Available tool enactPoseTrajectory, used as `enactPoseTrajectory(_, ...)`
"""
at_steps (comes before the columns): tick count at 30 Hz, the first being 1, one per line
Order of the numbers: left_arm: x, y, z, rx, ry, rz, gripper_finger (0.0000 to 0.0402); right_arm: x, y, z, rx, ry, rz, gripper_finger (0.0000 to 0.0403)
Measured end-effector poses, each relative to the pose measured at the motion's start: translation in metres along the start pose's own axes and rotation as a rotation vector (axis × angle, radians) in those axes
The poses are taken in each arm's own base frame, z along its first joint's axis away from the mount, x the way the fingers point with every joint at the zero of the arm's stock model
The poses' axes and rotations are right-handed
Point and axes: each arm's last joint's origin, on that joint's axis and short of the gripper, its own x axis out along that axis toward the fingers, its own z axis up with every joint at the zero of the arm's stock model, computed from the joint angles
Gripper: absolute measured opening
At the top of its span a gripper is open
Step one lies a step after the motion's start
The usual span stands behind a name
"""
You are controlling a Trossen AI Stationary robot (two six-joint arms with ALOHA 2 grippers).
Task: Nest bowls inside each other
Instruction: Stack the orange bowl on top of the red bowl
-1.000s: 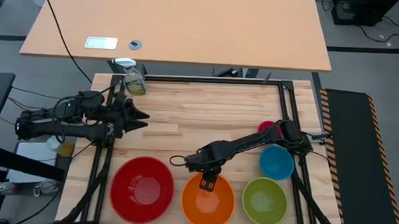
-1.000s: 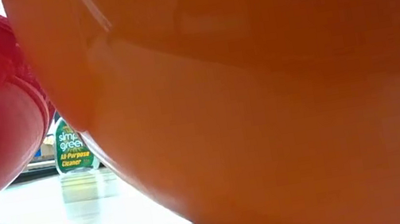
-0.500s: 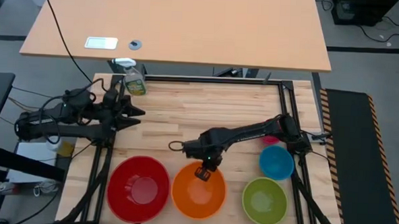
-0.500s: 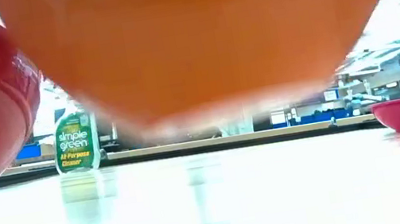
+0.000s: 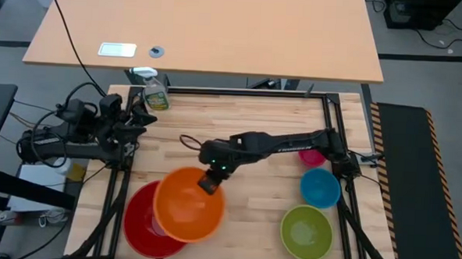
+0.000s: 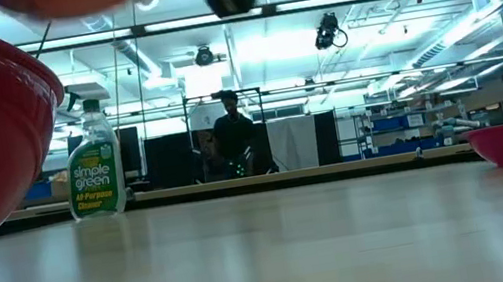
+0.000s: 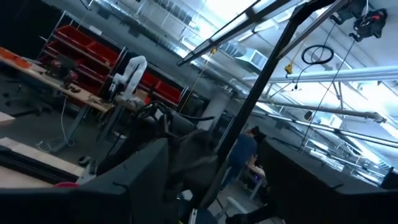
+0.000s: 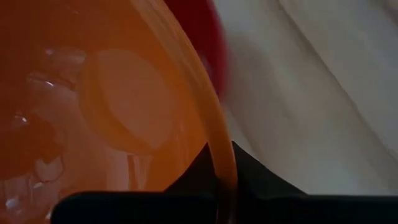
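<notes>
The orange bowl (image 5: 187, 207) hangs in the air, overlapping the right part of the red bowl (image 5: 139, 225), which stands on its base at the near left. My right gripper (image 5: 211, 182) is shut on the orange bowl. The green bowl (image 5: 306, 232) and the blue bowl (image 5: 320, 187) stand at the near right. Behind them is the pink bowl (image 5: 313, 158), partly under my right arm. My left gripper (image 5: 142, 115) is open at the table's left edge, tipped upward and holding nothing. My right gripper holds the orange bowl by its rim (image 8: 217, 134), on the bowl's far right side. One finger (image 8: 196, 177) is inside the bowl and one (image 8: 255, 177) outside. The fingers slant down from the table's far right. The bowl is lifted clear, mouth up, above the red bowl (image 8: 200, 37).
A yellow-green spray bottle (image 5: 156, 96) stands at the table's far left corner, near my left gripper. A black frame (image 5: 325, 110) runs along the table's edges. Bare wood (image 5: 239, 126) lies across the middle and far side. In the low view a person (image 6: 235, 144) stands far behind the table.
My right gripper has risen and gone toward the table's left edge with the orange bowl. The bowl stood on the table between the red and green bowls and now hangs clear above the red bowl's right part. My left gripper has drawn back toward the far left and tipped upward.
</notes>
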Motion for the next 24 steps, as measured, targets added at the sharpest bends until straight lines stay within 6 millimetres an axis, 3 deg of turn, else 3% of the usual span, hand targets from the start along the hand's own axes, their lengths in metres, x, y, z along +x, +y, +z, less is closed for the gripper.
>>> enactPoseTrajectory(8, -0.001, -0.007, 0.009, 0.004, -0.094, -0.069, 0.026, 0.007, 0.022, 0.018, -0.008, -0.285, 0.153, 0.0019)
enactPoseTrajectory(12, -0.002, -0.012, 0.016, 0.002, -0.103, -0.076, 0.026, 0.025, 0.032, 0.013, 0.022, -0.283, 0.212, 0.0016)
enactPoseTrajectory(16, -0.002, -0.018, 0.024, 0.042, -0.073, -0.05, 0.026, 0.047, 0.034, 0.006, -0.015, -0.25, 0.142, 0.0016)
enactPoseTrajectory(24, -0.006, -0.02, 0.026, 0.047, 0.081, 0.057, 0.026, 0.121, -0.01, 0.001, -0.027, -0.073, -0.021, 0.0029)
